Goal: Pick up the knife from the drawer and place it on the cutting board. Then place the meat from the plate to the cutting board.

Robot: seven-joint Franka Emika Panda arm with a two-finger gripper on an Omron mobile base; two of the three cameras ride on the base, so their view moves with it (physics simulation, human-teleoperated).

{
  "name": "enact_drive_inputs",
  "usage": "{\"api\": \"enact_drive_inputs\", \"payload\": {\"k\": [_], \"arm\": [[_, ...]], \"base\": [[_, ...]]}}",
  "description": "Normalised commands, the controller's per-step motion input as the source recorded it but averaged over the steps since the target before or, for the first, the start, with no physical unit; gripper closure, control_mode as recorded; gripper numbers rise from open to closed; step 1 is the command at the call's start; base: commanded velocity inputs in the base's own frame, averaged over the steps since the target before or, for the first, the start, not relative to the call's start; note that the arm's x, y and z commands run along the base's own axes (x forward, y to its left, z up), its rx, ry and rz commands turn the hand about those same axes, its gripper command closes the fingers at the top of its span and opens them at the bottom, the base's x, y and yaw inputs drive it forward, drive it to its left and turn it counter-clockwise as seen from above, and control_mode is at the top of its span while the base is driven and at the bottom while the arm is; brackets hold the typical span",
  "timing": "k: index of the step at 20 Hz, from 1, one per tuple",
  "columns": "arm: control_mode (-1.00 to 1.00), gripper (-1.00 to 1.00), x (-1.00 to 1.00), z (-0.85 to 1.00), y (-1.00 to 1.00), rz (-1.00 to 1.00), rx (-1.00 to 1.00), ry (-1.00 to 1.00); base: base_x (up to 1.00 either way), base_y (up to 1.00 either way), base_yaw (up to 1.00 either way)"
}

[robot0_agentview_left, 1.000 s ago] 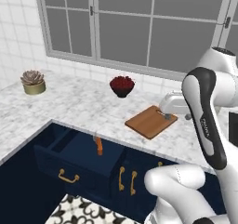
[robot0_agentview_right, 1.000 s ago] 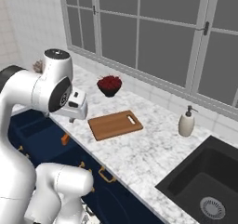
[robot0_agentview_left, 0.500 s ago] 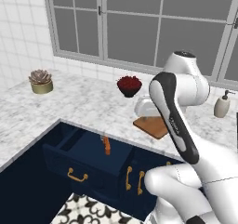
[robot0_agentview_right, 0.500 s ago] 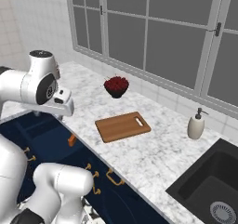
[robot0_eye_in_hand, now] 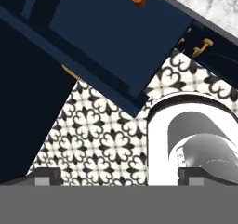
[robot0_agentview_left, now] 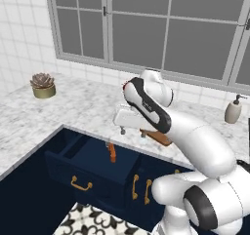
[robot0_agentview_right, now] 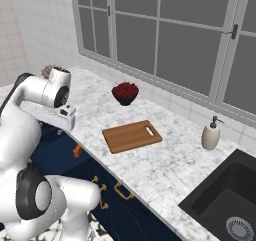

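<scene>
**Knife waits in the open drawer**

The knife (robot0_agentview_left: 112, 152) lies inside the pulled-out navy drawer (robot0_agentview_left: 93, 163), orange handle showing. The gripper (robot0_agentview_left: 132, 130) hovers above it, fingers spread wide and empty. The first step is in hand: next it likely needs to descend onto the handle. The cutting board (robot0_agentview_right: 132, 135) sits bare on the marble counter (robot0_agentview_right: 165, 170).

I see a navy blue drawer (robot0_agentview_left: 93, 161) with a brass handle (robot0_agentview_left: 81, 184), an orange-brown knife (robot0_agentview_left: 112, 152) inside, a brown wooden board (robot0_agentview_right: 132, 136), grey-veined white marble counter (robot0_agentview_right: 165, 170), red berries in a dark bowl (robot0_agentview_right: 125, 93), and black-and-white patterned floor tiles (robot0_eye_in_hand: 102, 135).
</scene>
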Motion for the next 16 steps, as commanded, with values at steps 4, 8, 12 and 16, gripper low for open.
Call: {"api": "enact_drive_inputs", "payload": {"k": [4,8,12,16], "arm": [[-1.0,-1.0,0.38,-0.89,1.0,-0.19,-0.15,0.11],[-1.0,-1.0,0.18,-0.69,0.66,-0.26,-0.15,0.0],[-1.0,-1.0,0.15,-0.54,0.09,-0.17,-0.08,0.0],[-1.0,-1.0,0.35,-0.78,0.0,-0.14,0.0,0.0]], "base": [[0.0,0.0,0.0],[0.0,0.0,0.0],[0.0,0.0,0.0],[0.0,0.0,0.0]]}}
